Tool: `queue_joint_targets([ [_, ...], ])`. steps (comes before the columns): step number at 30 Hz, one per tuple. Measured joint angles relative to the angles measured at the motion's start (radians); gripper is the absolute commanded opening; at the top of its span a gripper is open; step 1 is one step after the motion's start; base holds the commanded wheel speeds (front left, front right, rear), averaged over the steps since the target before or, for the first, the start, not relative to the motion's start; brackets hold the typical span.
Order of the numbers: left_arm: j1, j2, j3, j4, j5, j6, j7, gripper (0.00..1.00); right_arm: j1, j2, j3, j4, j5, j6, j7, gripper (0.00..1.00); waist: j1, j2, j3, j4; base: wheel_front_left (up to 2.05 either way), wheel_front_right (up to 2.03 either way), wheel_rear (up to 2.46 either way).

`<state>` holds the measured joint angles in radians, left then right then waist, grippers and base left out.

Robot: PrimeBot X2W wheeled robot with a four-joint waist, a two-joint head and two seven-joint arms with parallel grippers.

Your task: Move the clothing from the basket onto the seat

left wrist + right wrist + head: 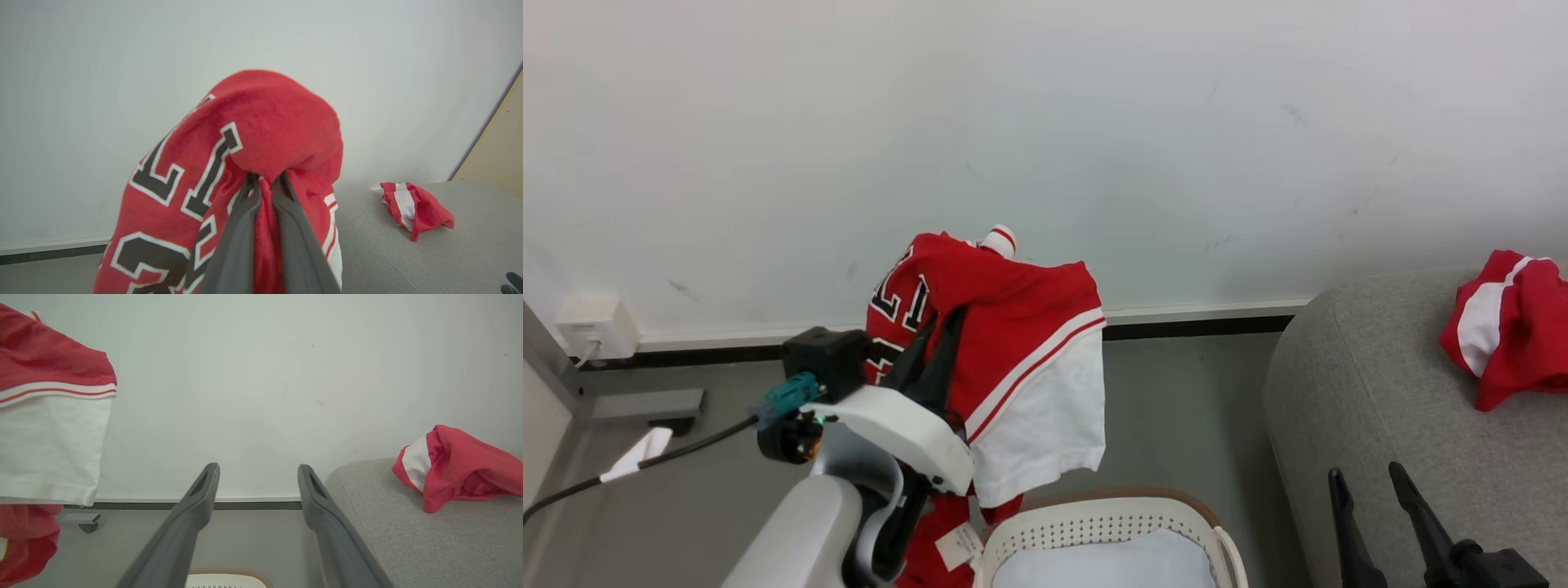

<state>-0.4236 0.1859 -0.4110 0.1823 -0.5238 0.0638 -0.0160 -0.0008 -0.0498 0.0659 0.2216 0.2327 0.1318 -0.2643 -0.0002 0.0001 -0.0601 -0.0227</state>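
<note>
My left gripper (943, 322) is shut on a bright red jersey (1013, 327) with white trim and black outlined numbers. The jersey hangs in the air over the left end of the white basket (1094, 510). In the left wrist view the fingers (239, 220) pinch a fold of the jersey (261, 122). A second red and white garment (1515, 327) lies crumpled on the light-grey seat (1380, 392) at the right. Low beside the seat's front, my right gripper (1368, 478) stands open with nothing between its fingers (196, 502).
A pale white pad (1103, 563) lies in the basket. A white wall with a dark baseboard (1201, 327) runs behind. A wall socket box (596, 327) and a black cable (686, 445) are at the left. Grey floor lies between basket and seat.
</note>
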Motion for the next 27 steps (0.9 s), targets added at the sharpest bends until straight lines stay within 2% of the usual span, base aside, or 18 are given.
queue_joint_targets([
  [3,0.009,0.011,-0.008,-0.034,0.003,0.008,0.008,0.00,-0.003,-0.010,0.046,-0.012,0.035,0.000,0.000,1.00,0.0001,-0.0001,0.000,-0.002,0.00,0.00,0.00],
  [6,0.023,0.012,-0.021,-0.053,0.004,0.008,0.016,0.00,-0.023,-0.074,0.148,-0.033,0.131,0.000,0.000,1.00,0.0001,-0.0001,-0.001,-0.002,0.00,0.00,0.00],
  [8,0.026,0.012,-0.026,-0.060,0.004,0.008,0.021,0.00,-0.045,-0.146,0.230,-0.046,0.215,0.000,0.000,1.00,0.0001,0.0000,-0.002,-0.001,0.00,0.00,0.00],
  [12,0.028,0.011,-0.048,-0.069,0.008,0.006,0.025,0.00,-0.122,-0.334,0.491,-0.082,0.436,0.000,0.010,1.00,0.0002,0.0000,-0.006,0.007,0.00,0.00,0.00],
  [14,0.029,0.006,-0.058,-0.073,0.008,-0.002,0.026,0.00,-0.185,-0.422,0.590,-0.108,0.546,0.000,0.023,1.00,0.0002,-0.0001,-0.007,0.011,0.00,0.00,0.00],
  [17,0.029,-0.002,-0.078,-0.080,0.008,-0.013,0.032,0.00,-0.293,-0.529,0.710,-0.110,0.640,0.000,0.042,1.00,0.0003,0.0000,-0.008,0.017,0.00,0.00,0.00],
  [21,0.028,-0.012,-0.104,-0.093,0.010,-0.025,0.038,0.00,-0.432,-0.579,0.856,-0.090,0.714,0.000,0.057,1.00,0.0003,0.0000,-0.010,0.027,0.00,0.00,0.00],
  [27,0.020,-0.027,-0.133,-0.109,0.010,-0.038,0.047,0.00,-0.602,-0.568,1.032,-0.021,0.803,0.000,0.045,1.00,0.0003,-0.0001,-0.010,0.044,0.00,0.00,0.00],
])
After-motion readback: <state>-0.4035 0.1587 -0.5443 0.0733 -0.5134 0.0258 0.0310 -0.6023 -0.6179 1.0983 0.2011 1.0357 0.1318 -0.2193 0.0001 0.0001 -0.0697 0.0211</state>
